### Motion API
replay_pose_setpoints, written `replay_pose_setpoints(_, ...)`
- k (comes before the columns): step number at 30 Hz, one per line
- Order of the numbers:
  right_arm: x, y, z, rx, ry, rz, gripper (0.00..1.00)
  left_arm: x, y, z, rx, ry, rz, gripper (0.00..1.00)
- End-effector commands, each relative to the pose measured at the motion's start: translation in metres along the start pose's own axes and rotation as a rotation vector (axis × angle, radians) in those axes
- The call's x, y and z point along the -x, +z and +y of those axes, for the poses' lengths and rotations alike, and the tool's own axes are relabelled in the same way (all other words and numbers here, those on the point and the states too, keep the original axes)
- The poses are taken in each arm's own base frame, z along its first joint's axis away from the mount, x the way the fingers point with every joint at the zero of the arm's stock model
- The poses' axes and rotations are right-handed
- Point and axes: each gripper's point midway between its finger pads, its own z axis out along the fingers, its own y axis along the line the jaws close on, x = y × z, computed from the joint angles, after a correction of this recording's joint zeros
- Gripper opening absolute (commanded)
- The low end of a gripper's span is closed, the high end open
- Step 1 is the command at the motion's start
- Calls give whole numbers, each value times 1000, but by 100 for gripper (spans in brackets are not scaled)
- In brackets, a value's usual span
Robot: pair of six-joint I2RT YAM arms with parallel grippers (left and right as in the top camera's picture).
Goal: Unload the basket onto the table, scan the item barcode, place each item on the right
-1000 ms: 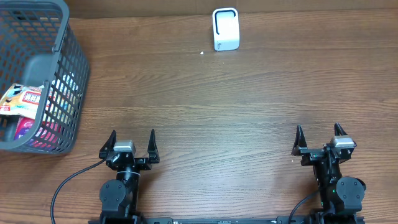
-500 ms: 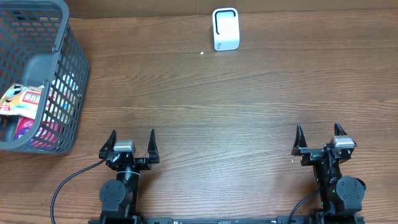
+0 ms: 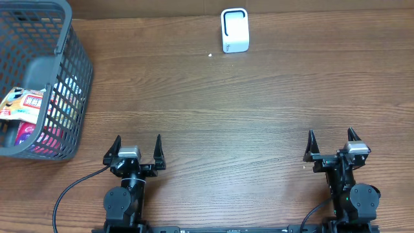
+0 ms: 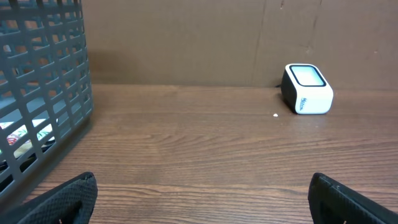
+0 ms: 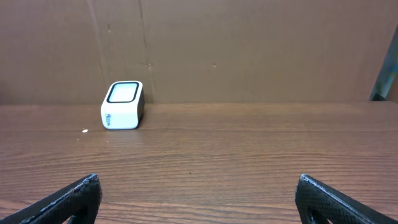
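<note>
Your left jaws and right jaws gape wide, both empty. Scanner (image 3: 235,30) sits well ahead between them, basket (image 3: 76,77) off left.

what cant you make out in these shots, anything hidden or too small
Packets in the basket: overhead, mesh and handle hide most; no barcode seen.
Basket: overhead, cut off by the left edge.
Scanner lettering: left wrist, too small to read.
White speck: overhead, too small to identify.
</note>
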Motion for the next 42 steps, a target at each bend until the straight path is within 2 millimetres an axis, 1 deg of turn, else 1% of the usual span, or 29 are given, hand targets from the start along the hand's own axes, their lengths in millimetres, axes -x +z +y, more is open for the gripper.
replay_pose_setpoints(1, -1, 0, -2, -11, -5, -7, 100, 1, 0, 1, 2, 18, -7, 100)
replay_pose_setpoints(20, -1, 0, -2, -11, -5, -7, 100, 1, 0, 1, 2, 18, -7, 100)
replay_pose_setpoints(22, -1, 0, -2, -11, -5, -7, 100, 2, 0, 4, 21, 30, -11, 100)
replay_pose_setpoints(23, -1, 0, -2, -11, -5, -7, 100, 3, 0, 2, 8, 13, -17, 99)
replay_pose_setpoints(24, -1, 0, -2, -11, -5, -7, 100, 6, 0, -5, -33, -20, -27, 100)
replay_pose_setpoints(25, -1, 0, -2, -11, -5, -7, 100, 10, -2, -23, -138, -79, -38, 100)
replay_pose_setpoints(26, -1, 0, -2, -11, -5, -7, 100, 14, -4, -33, -200, -94, -47, 100)
replay_pose_setpoints(27, -1, 0, -2, -11, -5, -7, 100, 19, -6, -42, -255, -96, -66, 100)
replay_pose_setpoints(28, -1, 0, -2, -11, -5, -7, 100, 31, -11, -54, -330, -86, -113, 100)
replay_pose_setpoints(29, -1, 0, -2, -11, -5, -7, 100, 42, -16, -62, -379, -74, -156, 100)
replay_pose_setpoints(31, -1, 0, -2, -11, -5, -7, 100, 70, -27, -72, -446, -46, -275, 100)
replay_pose_setpoints(32, -1, 0, -2, -11, -5, -7, 100, 85, -33, -73, -454, -34, -339, 100)
replay_pose_setpoints(33, -1, 0, -2, -11, -5, -7, 100, 100, -38, -72, -445, -25, -394, 100)
replay_pose_setpoints(36, -1, 0, -2, -11, -5, -7, 100, 134, -50, -66, -395, 24, -483, 100)
replay_pose_setpoints(39, -1, 0, -2, -11, -5, -7, 100, 162, -60, -59, -328, 108, -507, 100)
replay_pose_setpoints(40, -1, 0, -2, -11, -5, -7, 100, 176, -65, -55, -288, 147, -514, 100)
replay_pose_setpoints(42, -1, 0, -2, -11, -5, -7, 100, 195, -69, -46, -217, 182, -505, 100)
